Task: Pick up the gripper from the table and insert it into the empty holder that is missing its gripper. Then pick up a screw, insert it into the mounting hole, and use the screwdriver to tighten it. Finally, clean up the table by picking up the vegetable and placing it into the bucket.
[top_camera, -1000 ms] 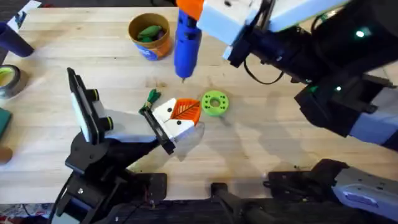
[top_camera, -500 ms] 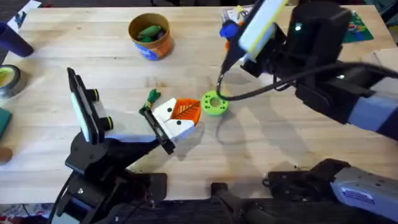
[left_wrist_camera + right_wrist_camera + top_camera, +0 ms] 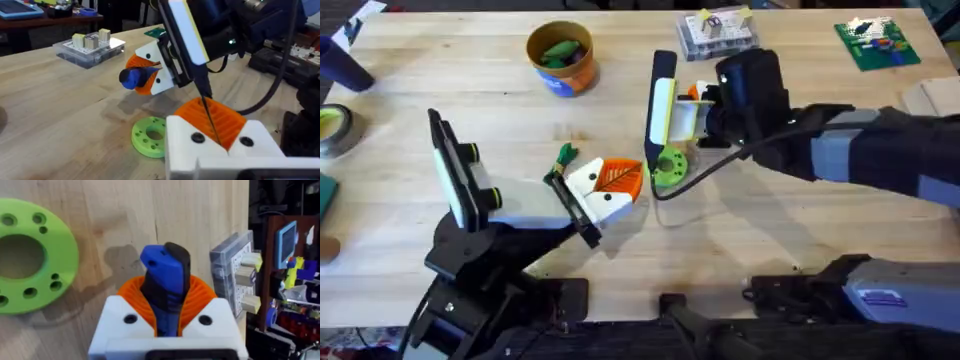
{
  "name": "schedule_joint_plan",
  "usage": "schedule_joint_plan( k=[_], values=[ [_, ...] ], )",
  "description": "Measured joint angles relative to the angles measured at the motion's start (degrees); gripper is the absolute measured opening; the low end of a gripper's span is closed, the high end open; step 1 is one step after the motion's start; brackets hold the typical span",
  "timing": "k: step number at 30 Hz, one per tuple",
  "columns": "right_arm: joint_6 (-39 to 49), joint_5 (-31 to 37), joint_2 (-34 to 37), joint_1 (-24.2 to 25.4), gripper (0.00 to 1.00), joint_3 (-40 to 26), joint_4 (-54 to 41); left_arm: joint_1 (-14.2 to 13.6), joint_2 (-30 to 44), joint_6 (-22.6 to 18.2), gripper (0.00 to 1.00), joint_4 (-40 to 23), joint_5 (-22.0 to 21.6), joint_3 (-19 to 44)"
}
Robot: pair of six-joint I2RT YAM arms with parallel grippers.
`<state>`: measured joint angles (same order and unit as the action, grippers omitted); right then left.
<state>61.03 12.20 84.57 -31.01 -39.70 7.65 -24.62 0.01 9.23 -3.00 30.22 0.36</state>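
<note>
- Right tool (image 3: 167, 315) is opening around the screwdriver (image 3: 165, 280), its orange ribbed pads (image 3: 200, 292) on both sides of the blue body.
- Since a second ago the right arm has come down from high over the table (image 3: 440, 60); the screwdriver, then upright near the bucket (image 3: 562, 57), now lies low beside the green ring (image 3: 666, 166).
- Left tool (image 3: 610, 190) stays where it was, just beside the ring; it is clenched.
- Vegetable (image 3: 560, 51) sits inside the bucket, as before.
- Small green leafy piece (image 3: 565, 155) lies near the left tool.
- Clear plastic box (image 3: 717, 30) rests beyond the right tool.
</note>
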Motion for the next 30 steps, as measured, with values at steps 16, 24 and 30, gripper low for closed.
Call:
schedule_joint_plan(
  k=[16, 24, 30],
  values=[
    [-10.9, 1.6, -1.6, -3.0, 0.787, 0.0, -1.0, 0.0, 0.0, 0.0, 0.015, 0.0, -0.3, 0.0],
    [-14.6, 1.5, -5.0, -3.9, 0.995, -0.3, -5.2, 0.0, 0.0, 0.0, 0.015, 0.0, -0.2, 0.0],
    [-22.9, 1.5, -12.4, -3.6, 0.995, -0.8, -5.4, 0.0, 0.0, 0.0, 0.015, 0.0, -0.2, 0.0]
  ],
)
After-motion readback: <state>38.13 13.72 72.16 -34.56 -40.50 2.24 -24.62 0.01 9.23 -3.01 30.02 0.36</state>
